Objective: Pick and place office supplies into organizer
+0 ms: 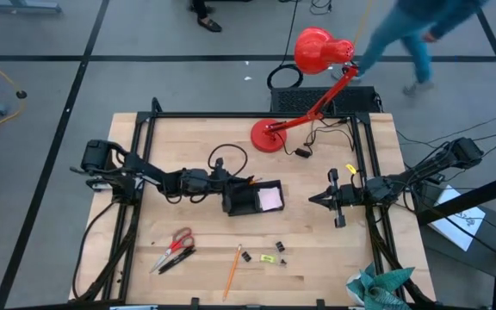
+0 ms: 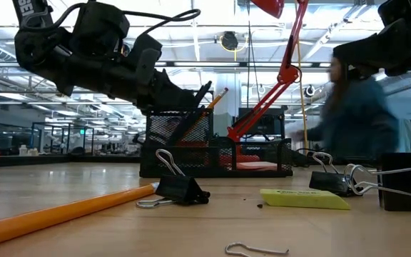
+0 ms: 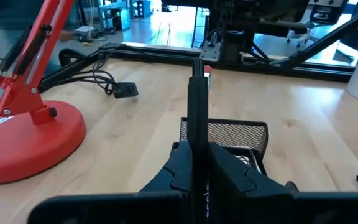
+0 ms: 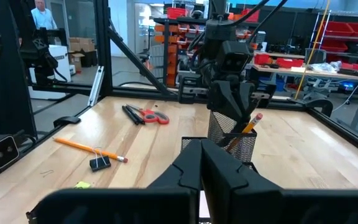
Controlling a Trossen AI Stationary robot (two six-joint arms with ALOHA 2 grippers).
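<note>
The organizer (image 1: 246,205) is a black mesh tray in the middle of the table, with a pale pink sticky-note pad (image 1: 270,200) in its right compartment. My left gripper (image 1: 228,179) hovers over the organizer's left end, where the mesh cup (image 4: 235,146) stands, and is shut on a black pen (image 4: 248,126). My right gripper (image 1: 313,200) waits shut to the organizer's right with nothing in it. Red-handled scissors (image 1: 176,244), an orange pencil (image 1: 232,269), black binder clips (image 1: 246,255) and a yellow-green eraser (image 1: 269,257) lie on the near part of the table. My left gripper pinches the pen's shaft (image 3: 197,134) between its two fingers, coming nearly level from the table's left. The pen runs along the fingers. Its end (image 4: 258,117) sticks up and out past the fingertips. Another orange pencil slants down into the mesh cup (image 2: 180,132).
A red desk lamp (image 1: 269,136) stands on the far side of the table, its cable and switch (image 1: 302,152) beside it. A teal cloth (image 1: 377,288) lies at the near right corner. A person (image 2: 355,114) moves beyond the table's far edge.
</note>
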